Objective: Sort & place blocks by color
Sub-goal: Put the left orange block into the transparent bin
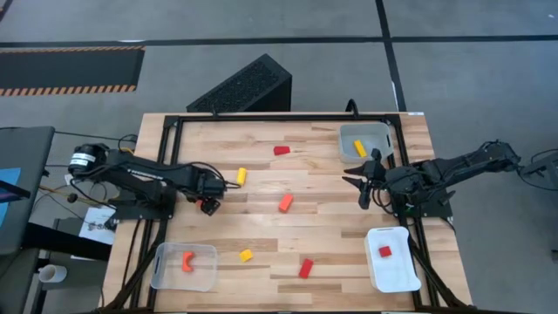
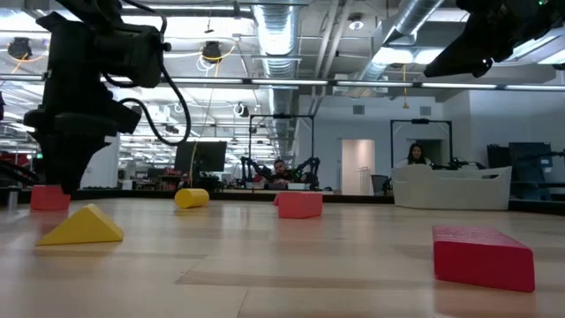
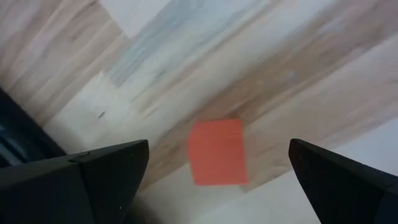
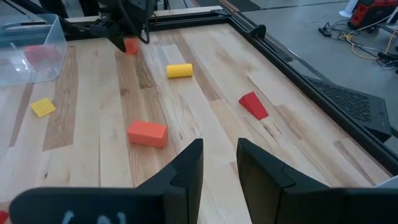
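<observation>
The small orange block [image 3: 217, 152] lay flat on the wooden table [image 1: 261, 174], directly beneath the left gripper [image 3: 217, 171] and between its fingers, which stood spread wide and held nothing. It looked light, rigid and smooth-sided, so a firm pinch across its two flat opposite faces, near mid-height, would probably hold it; whether its edges sat square to the fingers was hard to tell. Well apart, the right gripper [image 4: 219, 163] hovered partly closed and empty near a grey tray [image 1: 366, 139].
</observation>
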